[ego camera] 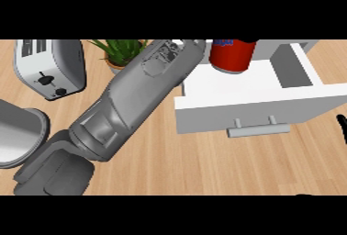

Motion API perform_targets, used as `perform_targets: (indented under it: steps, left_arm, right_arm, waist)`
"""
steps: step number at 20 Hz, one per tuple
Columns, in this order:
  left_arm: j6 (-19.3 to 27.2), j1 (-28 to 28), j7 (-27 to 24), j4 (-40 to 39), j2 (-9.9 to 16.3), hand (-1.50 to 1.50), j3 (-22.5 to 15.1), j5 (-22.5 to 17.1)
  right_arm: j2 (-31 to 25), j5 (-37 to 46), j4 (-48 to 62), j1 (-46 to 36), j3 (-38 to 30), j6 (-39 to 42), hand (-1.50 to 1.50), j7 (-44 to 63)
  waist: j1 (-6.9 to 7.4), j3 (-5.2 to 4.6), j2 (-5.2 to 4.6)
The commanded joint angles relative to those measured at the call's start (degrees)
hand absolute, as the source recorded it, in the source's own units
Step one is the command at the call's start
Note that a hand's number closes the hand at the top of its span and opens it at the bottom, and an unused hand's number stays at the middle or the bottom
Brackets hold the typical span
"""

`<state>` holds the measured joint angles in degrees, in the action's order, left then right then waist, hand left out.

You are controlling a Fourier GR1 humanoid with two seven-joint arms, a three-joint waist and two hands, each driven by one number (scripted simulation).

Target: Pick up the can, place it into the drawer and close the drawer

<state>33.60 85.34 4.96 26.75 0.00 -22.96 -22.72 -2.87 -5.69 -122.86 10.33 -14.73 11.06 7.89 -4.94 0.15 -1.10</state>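
Note:
The red can (232,56), with a blue label, is upright over the inside of the open white drawer (224,87), its top cut off by the view's upper edge. I cannot tell whether it stands on the drawer floor or is held. My left forearm (136,101) stretches from the lower left up to the can's left side, and its hand is out of view past the top edge. Of my right hand (341,125) only a black sliver shows at the right edge. The drawer's front panel carries a grey handle (258,130).
A silver toaster (51,68) stands at the back left, with a potted plant (122,53) beside it. A grey round vessel (20,137) sits at the left edge. Bare wooden counter (203,165) lies in front of the drawer.

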Motion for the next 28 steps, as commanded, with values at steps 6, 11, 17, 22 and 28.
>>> perform_targets:
  steps: [6,11,17,22,28]
  left_arm:
    - [1.5,-2.0,-5.8,-4.3,0.0,1.5,-5.0,-3.5]
    - [4.2,-1.7,-4.6,-4.0,0.0,1.5,-10.5,-4.1]
    - [4.7,-1.7,-6.5,-7.5,0.0,-1.5,-10.9,-5.2]
    - [8.6,-3.1,-5.8,-5.8,0.0,-1.5,-12.8,-7.2]
    - [10.2,-3.3,-7.0,-5.8,0.0,-1.5,-13.3,-9.3]
  right_arm:
    - [-0.5,-0.7,0.8,-1.7,-0.4,0.1,-1.5,0.2]
    - [0.4,1.7,1.3,-3.1,2.1,-0.8,-1.5,0.7]
    - [-2.0,-0.1,0.8,-5.9,-0.6,-0.9,-1.5,2.0]
    - [-0.6,1.6,-0.1,-4.4,1.3,-1.4,-1.5,2.5]
    - [-1.1,0.5,-2.0,-5.0,1.8,-0.7,-1.5,3.6]
  waist:
    - [-0.69,0.0,-0.32]
    - [-1.58,0.02,-0.37]
    - [-2.9,0.02,-1.04]
    - [-2.43,-0.01,-0.53]
    - [-2.82,-0.04,-0.7]
